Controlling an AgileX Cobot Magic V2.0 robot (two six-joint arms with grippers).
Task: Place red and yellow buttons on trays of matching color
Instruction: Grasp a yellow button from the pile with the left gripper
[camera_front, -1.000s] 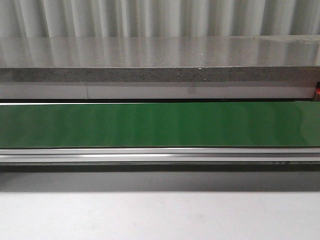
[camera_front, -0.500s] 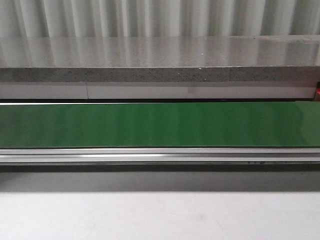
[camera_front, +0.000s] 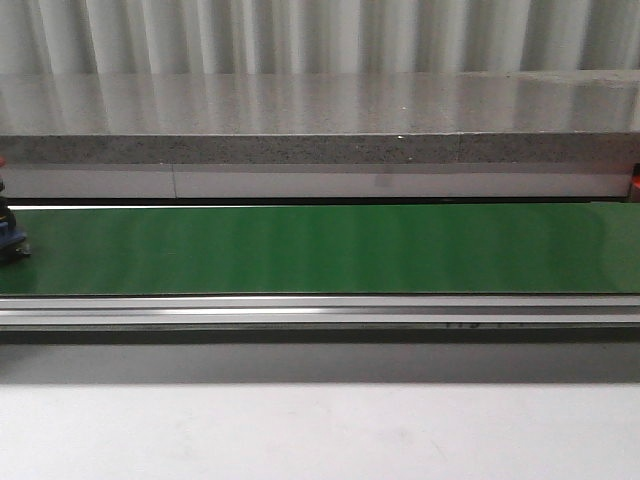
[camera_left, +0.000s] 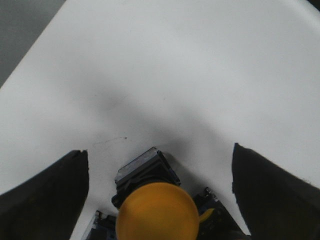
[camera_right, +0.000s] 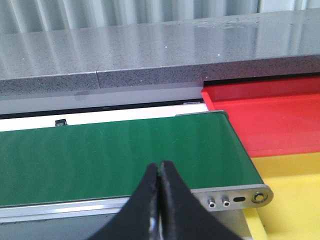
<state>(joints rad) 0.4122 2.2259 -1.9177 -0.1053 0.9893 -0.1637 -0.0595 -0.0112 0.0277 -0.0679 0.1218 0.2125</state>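
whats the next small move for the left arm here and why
Probably close the left end effector on the yellow button. The button sits on the white surface between the open fingers, not yet gripped, so closing should secure it for the yellow tray.

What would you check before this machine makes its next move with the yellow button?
1. Yellow button between the left gripper fingers: ok, it sits on the white surface in the gap.
2. Left gripper open enough: ok, both fingers stand apart from the button.
3. Button gripped: not ok, nothing is closed on it.
4. Yellow tray free: ok in the part shown; the rest is out of view.
5. Right gripper free: ok, shut and empty over the green belt.
6. Something new on the belt at the front view's left edge: cannot tell what it is.
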